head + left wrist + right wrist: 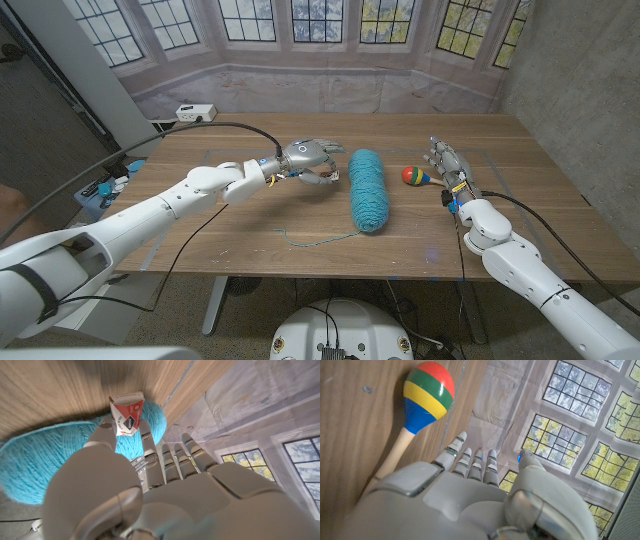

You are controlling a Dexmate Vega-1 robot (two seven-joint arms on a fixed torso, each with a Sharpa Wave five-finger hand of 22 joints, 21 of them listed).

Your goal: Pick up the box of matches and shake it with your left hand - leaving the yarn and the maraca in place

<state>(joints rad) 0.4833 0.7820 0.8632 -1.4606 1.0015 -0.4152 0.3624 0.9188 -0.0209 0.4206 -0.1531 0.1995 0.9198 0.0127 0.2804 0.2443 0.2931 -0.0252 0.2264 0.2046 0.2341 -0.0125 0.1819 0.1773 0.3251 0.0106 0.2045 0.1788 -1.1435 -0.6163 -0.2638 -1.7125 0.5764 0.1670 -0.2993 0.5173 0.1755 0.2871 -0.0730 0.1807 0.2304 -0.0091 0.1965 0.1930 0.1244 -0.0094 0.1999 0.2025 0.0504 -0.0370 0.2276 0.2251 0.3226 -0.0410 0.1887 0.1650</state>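
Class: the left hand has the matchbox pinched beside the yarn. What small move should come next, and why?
Probably lift slightly, then begin a gentle shake. The left hand already pinches the matchbox between thumb and finger, close to the blue yarn; rising first avoids nudging it. The maraca lies apart by the right hand.

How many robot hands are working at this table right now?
2: the left hand holds the matchbox beside the blue yarn; the right hand waits next to the maraca.

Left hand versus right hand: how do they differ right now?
The left hand pinches the box of matches beside the yarn; the right hand holds nothing. The left hand's fingers close on the box; the right hand's fingers reach out straight, beside the maraca.
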